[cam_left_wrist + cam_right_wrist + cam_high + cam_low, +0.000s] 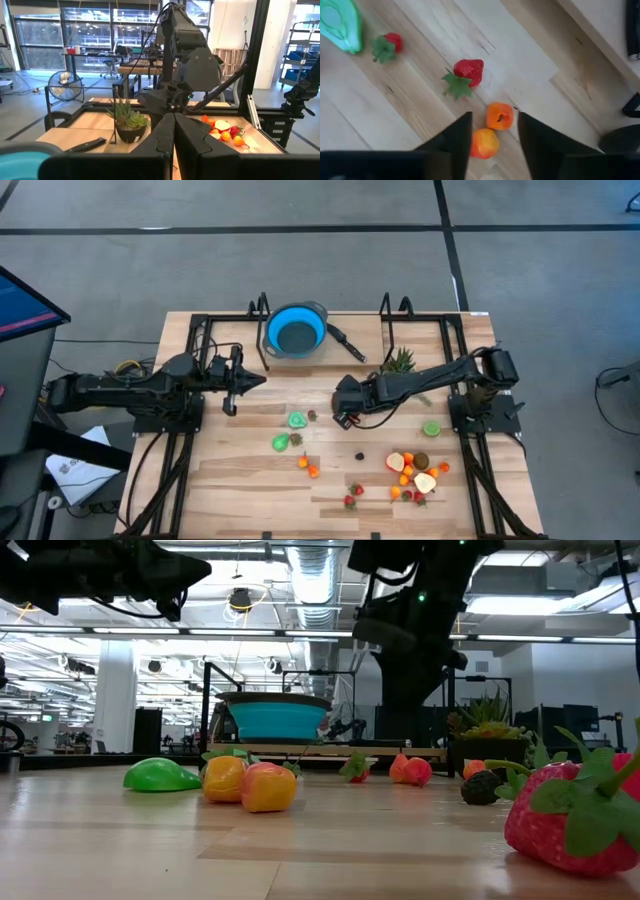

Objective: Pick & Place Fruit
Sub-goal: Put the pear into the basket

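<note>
Toy fruit lies scattered on the wooden table (220,500). Two orange pieces (308,467) lie near the middle, beside a green pear (281,442) and another green piece (297,420). Strawberries (354,495) lie toward the near edge, and a mixed heap (415,475) is at the near right. My right gripper (340,412) hangs open above the table's middle, tilted down. In its wrist view the orange pieces (499,116) show between its open fingers (462,135), well below them, with a strawberry (468,70) beyond. My left gripper (258,380) hovers shut at the left, holding nothing.
A blue bowl (297,330) with a grey rim stands at the far middle. A spiky green plant (402,362) sits beside my right arm, and a lime (431,428) lies near that arm's base. Black frame rails (190,330) run along both table sides.
</note>
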Controlling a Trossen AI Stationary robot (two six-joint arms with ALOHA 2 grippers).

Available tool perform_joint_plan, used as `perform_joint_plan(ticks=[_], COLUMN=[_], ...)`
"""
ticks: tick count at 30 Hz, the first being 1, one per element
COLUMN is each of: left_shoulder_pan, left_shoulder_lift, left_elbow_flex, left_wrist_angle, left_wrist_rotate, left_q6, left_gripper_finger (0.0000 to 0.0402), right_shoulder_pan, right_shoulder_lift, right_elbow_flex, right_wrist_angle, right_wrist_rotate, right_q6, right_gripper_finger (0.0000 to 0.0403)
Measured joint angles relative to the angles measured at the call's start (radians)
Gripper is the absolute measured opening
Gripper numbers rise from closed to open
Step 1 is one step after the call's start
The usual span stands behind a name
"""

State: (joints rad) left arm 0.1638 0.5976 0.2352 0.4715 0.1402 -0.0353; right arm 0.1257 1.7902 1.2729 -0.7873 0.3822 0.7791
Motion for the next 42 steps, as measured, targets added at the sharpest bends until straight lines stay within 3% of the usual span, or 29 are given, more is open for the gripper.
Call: perform_joint_plan(ticks=[4, 7, 25, 42], left_shoulder_pan=[0.0, 0.0, 0.0, 0.0], left_shoulder_lift=[0.0, 0.0, 0.0, 0.018], left_elbow_flex=[0.0, 0.0, 0.0, -0.002], left_wrist_angle=[0.001, 0.001, 0.0, -0.004], left_wrist_rotate=[0.0, 0.0, 0.0, -0.001], left_q6=[0.0, 0.0, 0.0, -0.005], left_gripper_finger=[0.0002, 0.0002, 0.0002, 0.0002], right_shoulder_pan=[-0.004, -0.01, -0.011, -0.037], right_shoulder_lift=[0.0, 0.0, 0.004, 0.191], right_elbow_flex=[0.001, 0.0, -0.001, -0.003], right_wrist_angle=[-0.011, -0.027, -0.015, -0.021], right_wrist_rotate=[0.003, 0.003, 0.008, -0.006], right_q6=[0.04, 0.059, 0.078, 0.078], right_gripper_finger=[0.0225, 0.0243, 0.0213, 0.0206])
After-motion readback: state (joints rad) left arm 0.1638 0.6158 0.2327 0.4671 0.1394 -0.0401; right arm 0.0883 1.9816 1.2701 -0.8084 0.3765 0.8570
